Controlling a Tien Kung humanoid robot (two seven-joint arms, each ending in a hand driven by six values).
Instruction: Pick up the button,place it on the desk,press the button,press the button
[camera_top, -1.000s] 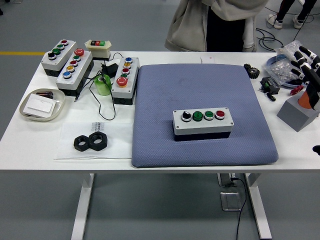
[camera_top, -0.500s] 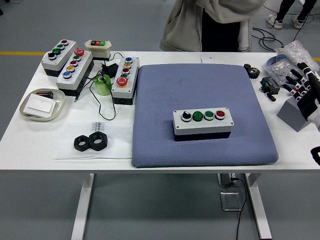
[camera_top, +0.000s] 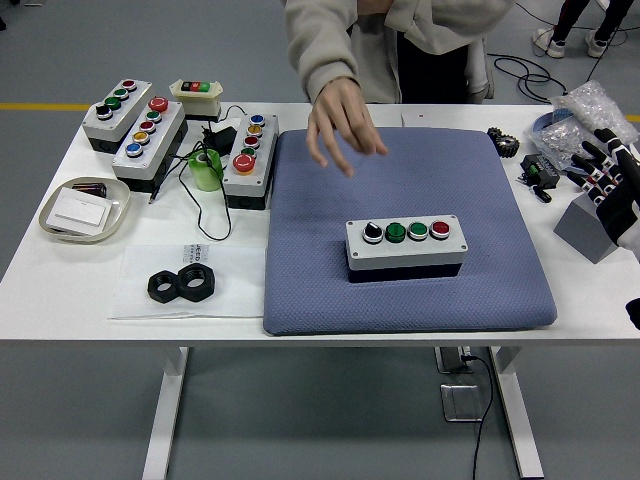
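Cropping right hand (camera_top: 612, 190) at frame edge

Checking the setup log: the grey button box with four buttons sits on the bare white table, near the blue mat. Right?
Not quite. The head view shows the button box sitting on the blue mat itself, not on the bare table.

Right hand (camera_top: 612, 190) cut off by right picture edge. Person (camera_top: 400, 50) cropped at top, only torso, reaching hand (camera_top: 340, 125) visible. Paper print (camera_top: 197, 251) too small.
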